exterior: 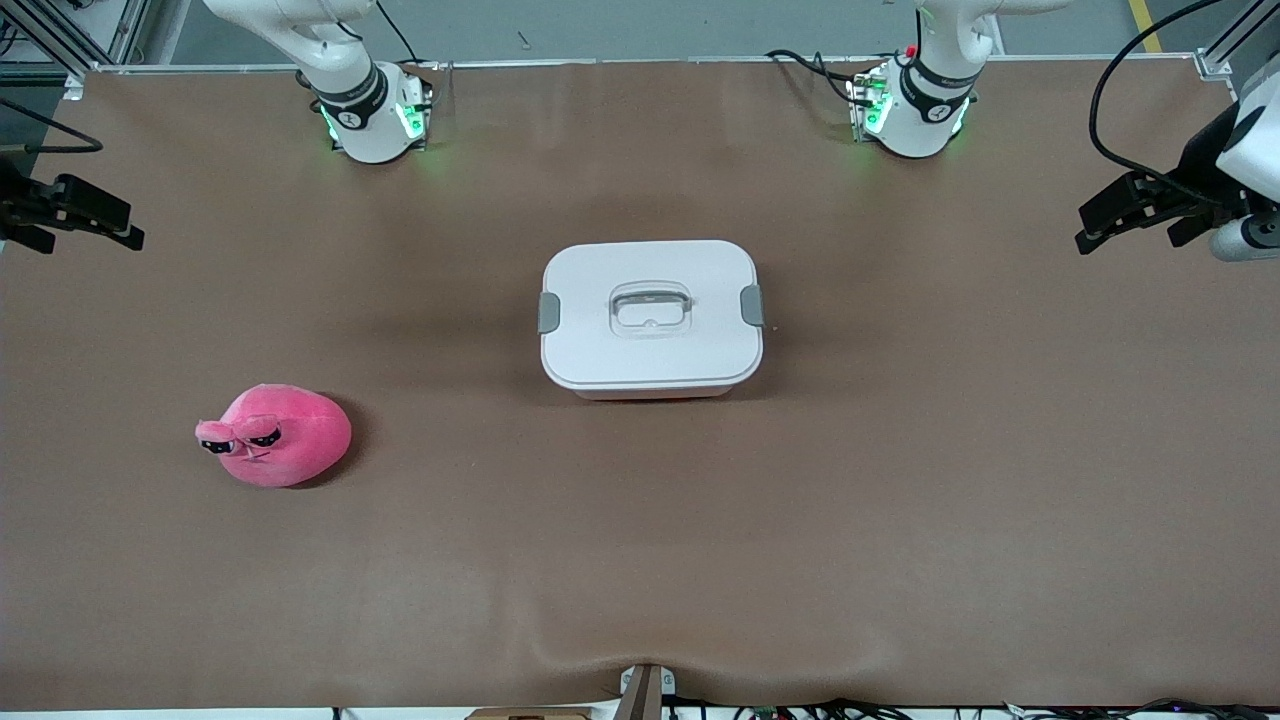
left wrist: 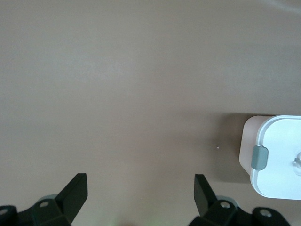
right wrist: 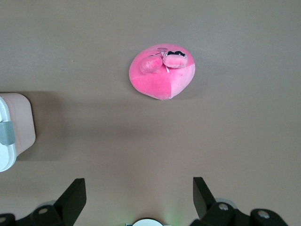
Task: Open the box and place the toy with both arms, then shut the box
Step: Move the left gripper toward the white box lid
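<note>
The box (exterior: 650,315), pale pink with its white lid on, stands in the middle of the table; its grey clips (exterior: 549,312) sit against the lid's ends. The toy (exterior: 275,435), a hot-pink plush with two dark eyes, lies nearer the front camera, toward the right arm's end. My left gripper (exterior: 1085,230) hangs open in the air at the left arm's end, with nothing between its fingers, and the box (left wrist: 277,160) shows at the edge of its wrist view. My right gripper (exterior: 130,228) hangs open and empty at the right arm's end; its wrist view shows the toy (right wrist: 162,70) and a corner of the box (right wrist: 11,132).
The brown table cover (exterior: 900,500) is bare around the box and toy. The two arm bases (exterior: 375,110) (exterior: 915,110) stand along the table edge farthest from the front camera. A small bracket (exterior: 645,690) and cables lie at the nearest edge.
</note>
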